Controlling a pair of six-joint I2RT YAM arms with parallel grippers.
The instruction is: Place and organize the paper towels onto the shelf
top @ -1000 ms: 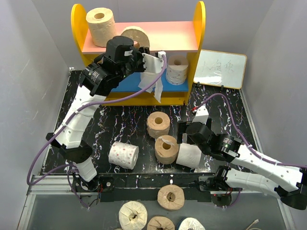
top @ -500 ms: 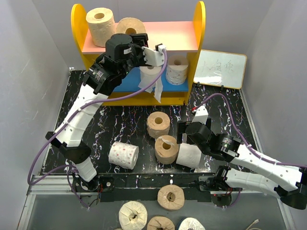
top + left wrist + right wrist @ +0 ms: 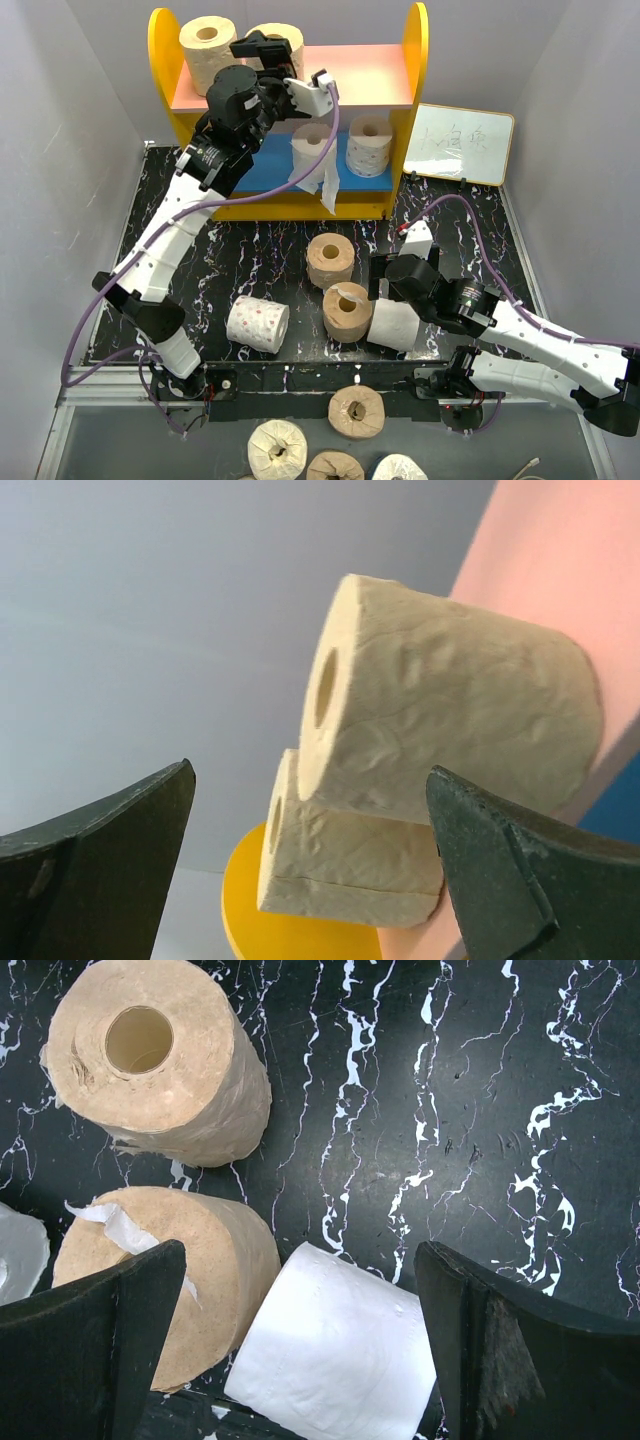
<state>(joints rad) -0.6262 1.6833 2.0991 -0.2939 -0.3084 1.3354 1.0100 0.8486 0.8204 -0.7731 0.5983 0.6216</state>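
- Two fat cream paper rolls lie on the pink upper board (image 3: 370, 75) of the yellow-sided two-tier shelf (image 3: 417, 40). One cream roll by the left panel (image 3: 350, 865) has a second cream roll (image 3: 450, 710) beside it. I judge they are packed leftward to keep the right end free.
- My left gripper (image 3: 308, 780) hovers just by them, fingers apart and holding nothing.
- On the blue lower board (image 3: 265, 170) a white roll trailing a loose sheet (image 3: 313, 148) stands just left of a pale upright roll (image 3: 368, 145).
- My right gripper (image 3: 290, 1260) sits low over the black marbled table (image 3: 480, 1080). Its fingers are spread wide near a plain white roll (image 3: 335, 1360) that lies against a tan roll with a torn edge (image 3: 170, 1260). Nothing is clamped; I'd say it's lined up for the next pick.
- A second tan roll (image 3: 330, 258) and a pink-dotted white roll (image 3: 258, 323) wait on the table.
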